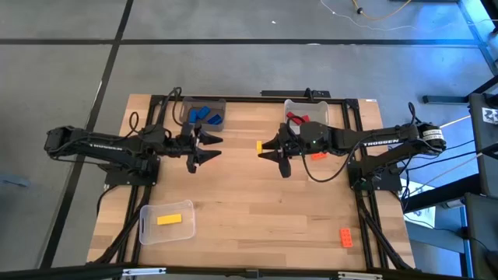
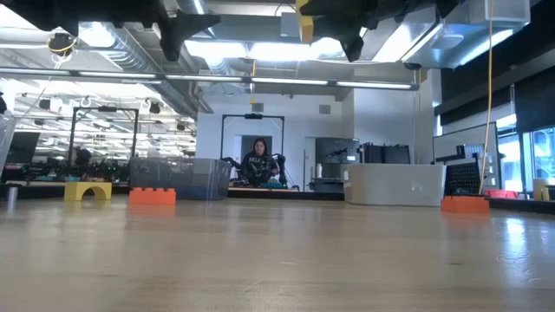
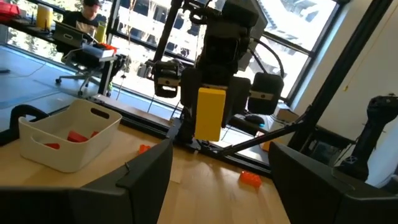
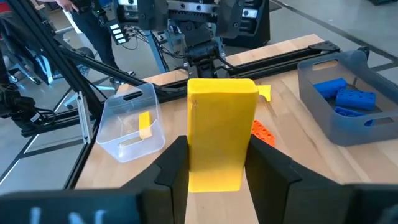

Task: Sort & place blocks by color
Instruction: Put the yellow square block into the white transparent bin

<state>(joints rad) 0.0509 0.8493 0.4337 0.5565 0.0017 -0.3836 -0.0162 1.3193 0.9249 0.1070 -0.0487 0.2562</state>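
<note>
The right gripper (image 1: 265, 148) hangs above the middle of the light wooden table (image 1: 257, 210), fingers clamped on an upright yellow plastic brick (image 4: 221, 133). Facing it, the left gripper (image 1: 214, 148) stands spread wide with nothing in it. Behind the left gripper from the table's middle, a grey bin (image 1: 204, 113) holds blue studded bricks (image 1: 205, 116); behind the right gripper, a white bin (image 1: 306, 114) holds red bricks (image 1: 296, 118). Toward the table's front left corner, a clear plastic bin (image 1: 166, 222) holds one yellow brick (image 1: 168, 220). Orange bricks lie loose: one beside the right arm (image 1: 318, 155), another near the front right corner (image 1: 345, 237).
</note>
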